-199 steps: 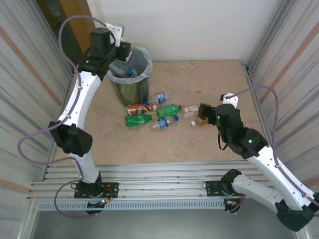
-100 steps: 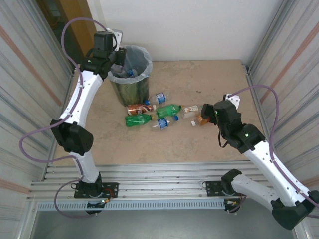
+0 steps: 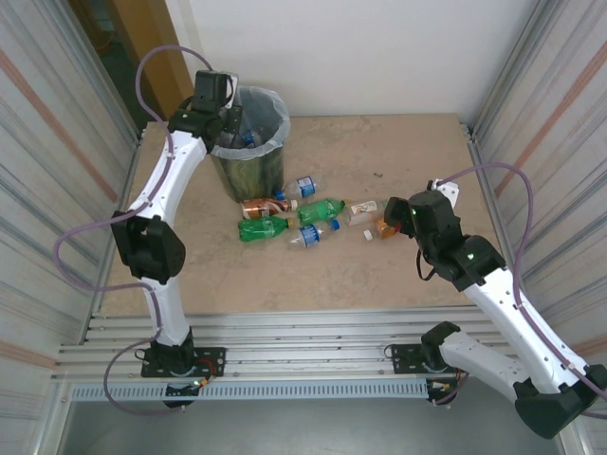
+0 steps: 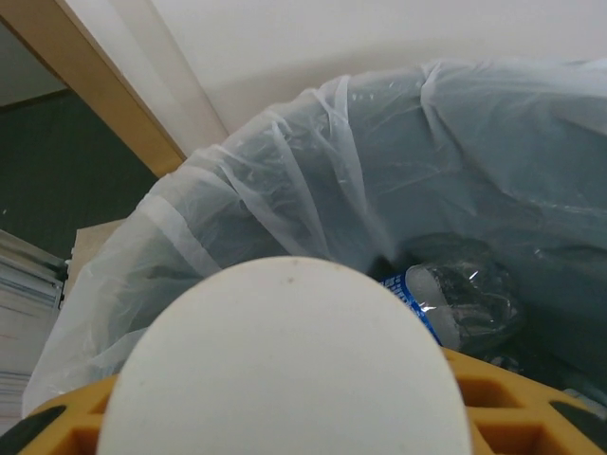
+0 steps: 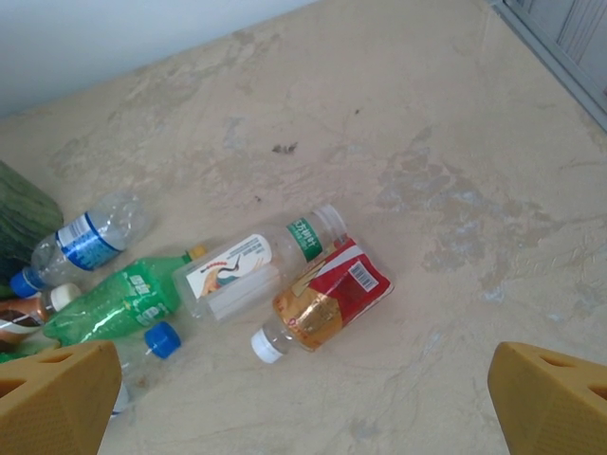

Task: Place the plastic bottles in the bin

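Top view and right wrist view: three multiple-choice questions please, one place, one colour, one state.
1. The bin stands: A far left; B far right; C near centre.
2. The red-labelled bottle by the right pincer has a cap that is: A blue; B white; C green.
3. The right pincer is: A shut on a bottle; B open; C shut, empty.
Answers: 1 A, far-left corner of the table. 2 B, the cap is white in the wrist view. 3 B, its fingers are wide apart.
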{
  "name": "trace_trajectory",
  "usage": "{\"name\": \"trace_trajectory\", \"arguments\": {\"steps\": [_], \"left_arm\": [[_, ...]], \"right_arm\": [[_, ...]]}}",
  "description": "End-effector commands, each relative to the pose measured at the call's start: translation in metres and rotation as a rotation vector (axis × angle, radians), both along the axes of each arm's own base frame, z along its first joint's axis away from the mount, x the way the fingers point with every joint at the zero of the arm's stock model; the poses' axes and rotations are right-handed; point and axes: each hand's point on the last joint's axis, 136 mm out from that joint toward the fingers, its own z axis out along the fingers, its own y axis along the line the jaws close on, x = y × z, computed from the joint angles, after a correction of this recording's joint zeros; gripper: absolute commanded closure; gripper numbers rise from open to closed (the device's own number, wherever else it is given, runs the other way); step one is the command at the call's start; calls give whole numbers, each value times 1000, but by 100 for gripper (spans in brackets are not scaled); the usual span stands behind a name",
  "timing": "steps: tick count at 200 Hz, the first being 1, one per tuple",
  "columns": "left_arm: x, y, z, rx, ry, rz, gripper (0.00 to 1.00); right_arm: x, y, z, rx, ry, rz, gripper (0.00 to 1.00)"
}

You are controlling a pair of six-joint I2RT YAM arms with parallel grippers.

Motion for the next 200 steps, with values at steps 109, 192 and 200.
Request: {"name": "trace_trajectory", "arguments": {"steps": [109, 192, 200], "left_arm": [[-1, 7, -16, -49, 42, 55, 39], [-6, 9, 4, -62, 4, 50, 33], [-7, 8, 6, -69, 1, 45, 33]], "right_arm": [[2, -6, 2, 34, 15, -30, 2], [4, -4, 1, 38, 22, -29, 2], [4, -5, 1, 37, 24, -32, 2]]}}
